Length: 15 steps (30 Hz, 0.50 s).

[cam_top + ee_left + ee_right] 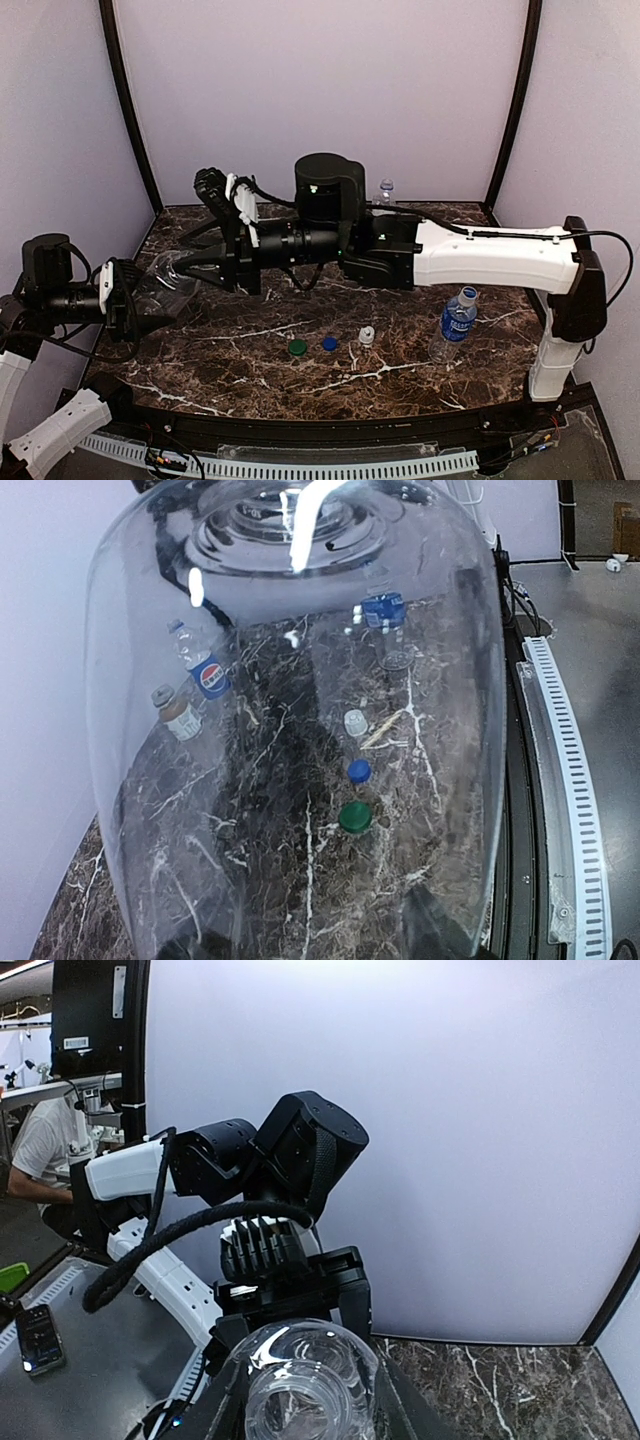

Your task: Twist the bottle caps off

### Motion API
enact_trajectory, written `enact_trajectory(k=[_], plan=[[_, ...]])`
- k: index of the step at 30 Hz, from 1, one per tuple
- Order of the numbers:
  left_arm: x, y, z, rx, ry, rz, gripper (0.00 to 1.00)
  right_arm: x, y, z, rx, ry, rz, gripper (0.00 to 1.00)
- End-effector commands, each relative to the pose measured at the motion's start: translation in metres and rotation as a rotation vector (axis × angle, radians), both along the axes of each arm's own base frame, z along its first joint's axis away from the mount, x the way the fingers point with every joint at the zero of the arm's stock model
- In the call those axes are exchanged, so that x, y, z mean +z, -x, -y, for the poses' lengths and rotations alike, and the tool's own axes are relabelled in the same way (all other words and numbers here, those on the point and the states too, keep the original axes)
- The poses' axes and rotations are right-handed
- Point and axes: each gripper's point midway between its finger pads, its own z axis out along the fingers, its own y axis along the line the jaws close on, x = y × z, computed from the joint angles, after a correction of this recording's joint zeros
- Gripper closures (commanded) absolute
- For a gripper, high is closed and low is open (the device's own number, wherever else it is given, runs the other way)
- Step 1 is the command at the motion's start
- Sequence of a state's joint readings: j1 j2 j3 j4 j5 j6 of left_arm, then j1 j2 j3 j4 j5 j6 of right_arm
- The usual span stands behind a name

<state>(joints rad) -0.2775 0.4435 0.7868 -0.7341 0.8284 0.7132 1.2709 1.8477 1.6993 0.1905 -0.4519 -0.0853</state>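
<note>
The right arm (480,255) covers the back of the table (250,390) in the top view. The Pepsi bottle (205,670) and brown bottle (178,715) look small and bent, seen through the plain clear bottle (300,780). The left gripper (150,300) pinches that bottle at the left of the top view. The right gripper (308,1405) has a finger on each side of the bottle's end. I cannot tell if it squeezes.

There are four bottles. Three caps lie loose in the lower middle: green cap (297,347), blue cap (329,343) and white cap (366,336). No cap sits on the blue-label bottle (457,325).

Likely a robotics lab: plain booth walls (320,90), seated person (40,1155) beyond.
</note>
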Motion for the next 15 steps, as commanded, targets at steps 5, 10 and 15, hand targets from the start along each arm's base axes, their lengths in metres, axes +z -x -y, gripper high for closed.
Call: enact_trajectory(k=[5, 10, 15], plan=[[0.01, 0.002, 0.002, -0.009, 0.043, 0.015, 0.48, 0.0, -0.001, -0.004, -0.004, -0.013, -0.016, 0.63], [0.011, 0.001, 0.001, -0.003, 0.042, 0.022, 0.48, -0.005, -0.004, -0.006, -0.016, 0.005, -0.018, 0.65], [0.011, 0.0, 0.001, 0.002, 0.039, 0.021, 0.48, -0.009, -0.005, -0.009, -0.023, 0.017, -0.017, 0.81]])
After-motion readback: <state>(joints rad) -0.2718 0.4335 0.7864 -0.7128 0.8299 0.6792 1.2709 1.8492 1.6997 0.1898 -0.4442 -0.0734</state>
